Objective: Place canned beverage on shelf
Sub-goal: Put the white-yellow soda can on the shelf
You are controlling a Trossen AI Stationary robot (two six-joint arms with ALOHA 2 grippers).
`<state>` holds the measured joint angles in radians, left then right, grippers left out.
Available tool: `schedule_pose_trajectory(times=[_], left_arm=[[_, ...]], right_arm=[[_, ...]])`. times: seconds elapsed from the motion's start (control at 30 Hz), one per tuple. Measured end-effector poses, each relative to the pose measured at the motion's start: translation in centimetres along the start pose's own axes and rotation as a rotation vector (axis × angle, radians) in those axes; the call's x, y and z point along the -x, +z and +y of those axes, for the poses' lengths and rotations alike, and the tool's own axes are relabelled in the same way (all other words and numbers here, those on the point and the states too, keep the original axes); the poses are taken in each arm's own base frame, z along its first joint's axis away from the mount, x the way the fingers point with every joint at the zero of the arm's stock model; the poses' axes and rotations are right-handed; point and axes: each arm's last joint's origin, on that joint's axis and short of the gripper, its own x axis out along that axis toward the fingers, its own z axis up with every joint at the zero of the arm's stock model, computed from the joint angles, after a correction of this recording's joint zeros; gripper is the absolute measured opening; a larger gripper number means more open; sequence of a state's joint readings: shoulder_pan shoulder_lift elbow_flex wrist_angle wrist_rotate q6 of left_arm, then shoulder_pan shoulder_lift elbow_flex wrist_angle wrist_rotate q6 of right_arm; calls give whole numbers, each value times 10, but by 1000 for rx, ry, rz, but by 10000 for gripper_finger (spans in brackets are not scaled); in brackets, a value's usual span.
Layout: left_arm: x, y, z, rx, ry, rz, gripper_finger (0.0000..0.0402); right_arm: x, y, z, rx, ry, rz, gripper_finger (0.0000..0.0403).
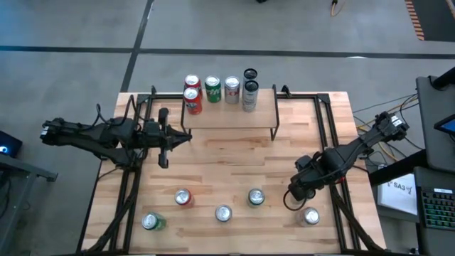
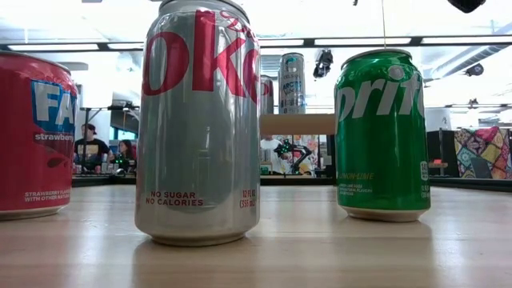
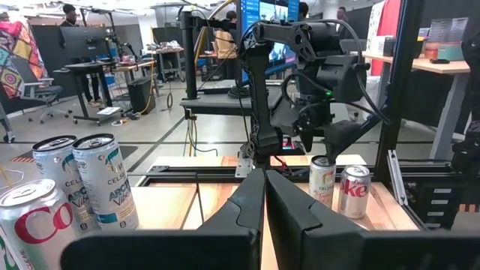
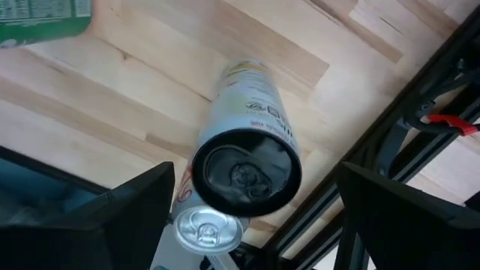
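Six cans are standing along the back of the shelf (image 1: 227, 117), leaving its front strip bare. Well in front of the shelf and off toward its right end, the right gripper (image 1: 293, 192) is hanging with its fingers spread wide on either side of a pale can (image 4: 240, 112), not touching it. This can is standing upright on the tabletop, slim and cream-coloured with a dark lid and small print on its side. A Diet Coke can (image 3: 352, 191) is standing just beside it. A good grasp is probably calling for a centred descent, keeping the outer finger clear of that neighbour before closing. Beside the shelf's left end, the left gripper (image 3: 264, 187) is waiting, fingers pressed together.
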<state>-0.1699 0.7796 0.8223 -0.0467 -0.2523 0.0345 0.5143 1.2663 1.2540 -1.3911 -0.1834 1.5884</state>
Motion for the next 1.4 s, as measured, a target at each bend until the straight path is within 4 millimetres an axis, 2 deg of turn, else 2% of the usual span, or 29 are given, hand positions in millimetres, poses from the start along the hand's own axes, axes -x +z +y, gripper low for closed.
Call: schedule_pose_trajectory(times=[0.63, 0.93, 1.2, 1.4], left_arm=[[0, 0, 0, 0, 0, 1, 0], [0, 0, 0, 0, 0, 1, 0], [0, 0, 0, 0, 0, 1, 0], [0, 0, 0, 0, 0, 0, 0]], right_arm=[[-51, 9, -1, -45, 15, 9, 356], [-52, 9, -1, -51, 14, 9, 306], [-52, 9, -1, -51, 14, 9, 243], [-52, 9, -1, -51, 14, 8, 242]])
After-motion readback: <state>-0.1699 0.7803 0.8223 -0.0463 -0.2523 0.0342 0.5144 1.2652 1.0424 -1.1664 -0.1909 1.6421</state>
